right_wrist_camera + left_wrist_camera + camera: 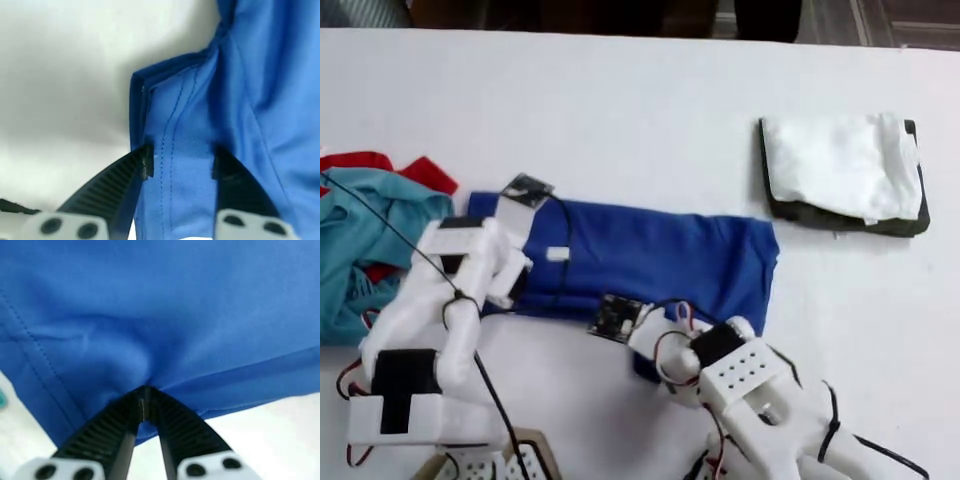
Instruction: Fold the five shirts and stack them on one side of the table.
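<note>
Both arms are seen bent low over the white table (pixel 620 100). The left arm (pixel 430 330) is stretched from the near left corner toward the middle, its wrist tipped down onto the left end of the blue shirt (pixel 660 255). The right arm (pixel 760 390) is angled in from the near right corner, its wrist turned toward the shirt's near edge.

The left gripper (pixel 144 401) is closed tight, a small pinch of blue cloth caught at its tips and puckered above them. The right gripper (pixel 181 165) is held with its jaws apart, set astride the stitched hem at a folded corner; one fingertip is touching the edge of the cloth.

The blue shirt is folded into a long band lying flat in the middle of the table, its long axis running left to right between the two arms.

On the right side a folded white shirt (pixel 840 165) is stacked on a dark shirt (pixel 840 222), well apart from the blue one. At the left edge a teal shirt (pixel 360 240) is heaped, unfolded, over a red shirt (pixel 425 172).
</note>
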